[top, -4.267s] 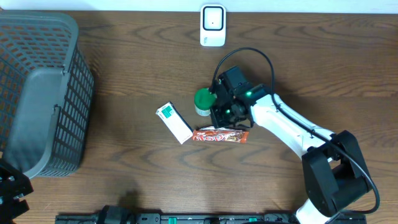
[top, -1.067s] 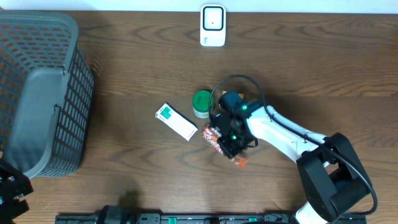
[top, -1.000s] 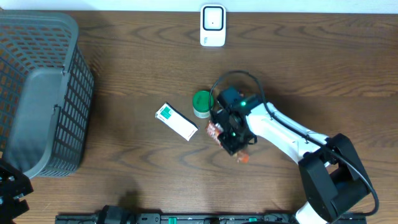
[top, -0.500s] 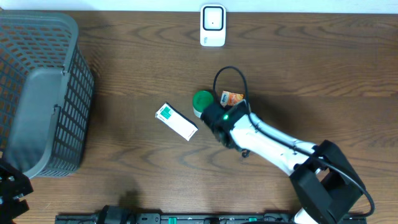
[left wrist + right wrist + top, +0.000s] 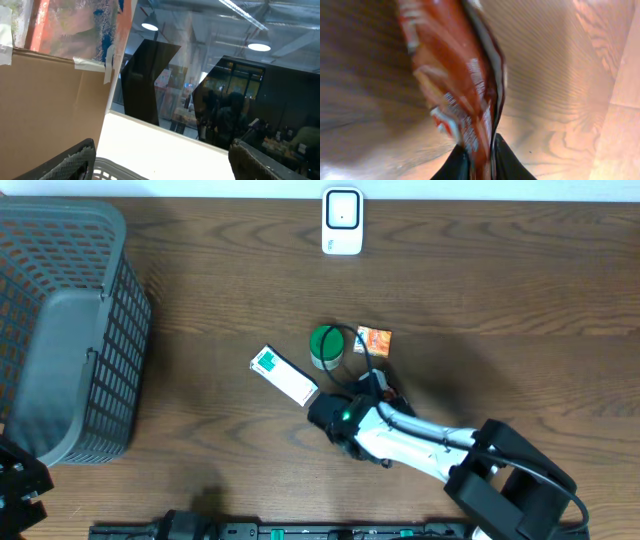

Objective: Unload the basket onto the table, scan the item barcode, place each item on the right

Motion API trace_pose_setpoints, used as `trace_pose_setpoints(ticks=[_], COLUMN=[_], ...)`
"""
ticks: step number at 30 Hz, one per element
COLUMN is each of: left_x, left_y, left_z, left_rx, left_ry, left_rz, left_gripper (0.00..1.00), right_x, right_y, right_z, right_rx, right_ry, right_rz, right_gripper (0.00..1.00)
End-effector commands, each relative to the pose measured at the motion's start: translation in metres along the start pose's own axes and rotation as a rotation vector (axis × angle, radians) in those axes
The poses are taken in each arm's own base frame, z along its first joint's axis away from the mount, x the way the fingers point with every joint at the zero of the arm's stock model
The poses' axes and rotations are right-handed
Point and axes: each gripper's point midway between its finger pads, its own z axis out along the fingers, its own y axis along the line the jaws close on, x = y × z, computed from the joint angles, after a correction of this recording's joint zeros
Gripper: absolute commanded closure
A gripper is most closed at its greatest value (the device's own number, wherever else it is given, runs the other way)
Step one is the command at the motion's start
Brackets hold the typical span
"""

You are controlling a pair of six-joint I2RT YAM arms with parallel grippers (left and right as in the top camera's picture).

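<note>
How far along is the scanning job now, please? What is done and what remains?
Done: the right hand grips the snack. In hand: it is held near the table's middle, well short of the scanner. Left: bring its barcode before the scanner. The left hand is open, empty.

One basket (image 5: pixel 128 310), one scanner (image 5: pixel 342 220), one tub (image 5: pixel 326 345) (green lid), one box (image 5: pixel 284 376), two wrappers (image 5: pixel 457 95)

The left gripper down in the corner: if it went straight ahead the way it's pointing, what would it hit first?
Most likely the grey basket. In the wrist view its rim sits low between the open jaws of the left gripper. Depth is unclear, so it might pass over the rim.
</note>
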Motion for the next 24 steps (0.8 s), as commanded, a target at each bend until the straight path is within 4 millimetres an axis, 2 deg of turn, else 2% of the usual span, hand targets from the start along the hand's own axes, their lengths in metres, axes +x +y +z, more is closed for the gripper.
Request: trace_pose_setpoints(ticks=[1, 9, 10, 13, 17, 20, 21, 22, 23, 24], left_x=[-0.001, -0.001, -0.001, -0.001, -0.001, -0.001, -0.001, -0.001, -0.001, -0.001], left_y=[0.003, 0.003, 0.003, 0.003, 0.003, 0.003, 0.003, 0.003, 0.003, 0.003], left_z=[-0.001, -0.001, -0.001, -0.001, -0.001, -0.001, -0.001, -0.001, -0.001, -0.001], left_rx=[-0.016, -0.016, -0.016, -0.016, -0.016, -0.016, -0.016, -0.016, -0.016, -0.016], left_ry=[-0.008, -0.008, -0.008, -0.008, -0.008, -0.008, -0.008, -0.008, -0.008, -0.008], left_rz=[0.004, 0.004, 0.004, 0.004, 0.004, 0.004, 0.004, 0.004, 0.004, 0.004], left_gripper=[0.15, 0.15, 0.15, 0.15, 0.15, 0.15, 0.15, 0.15, 0.15, 0.15], right_x=[-0.003, 0.005, 0.006, 0.009, 0.009, -0.005, -0.013, -0.022, -0.027, -0.035], right_y=[0.012, 0.048, 0.051, 0.064, 0.081, 0.081, 0.077, 0.069, 0.064, 0.055], right_z=[-0.01, -0.031, -0.033, -0.039, -0.055, -0.073, -0.08, -0.087, -0.091, -0.094], right_rx=[-0.029, -0.123, -0.132, -0.197, -0.349, -0.428, -0.448, -0.463, -0.469, -0.476], right_ry=[-0.044, -0.085, -0.089, -0.077, -0.002, 0.006, 0.0, -0.012, -0.018, -0.027], right_rz=[-0.05, -0.133, -0.14, -0.142, -0.118, -0.075, -0.054, -0.024, -0.006, 0.025], right_gripper=[0.87, 0.83, 0.8, 0.6, 0.42, 0.4, 0.47, 0.71, 0.89, 0.99])
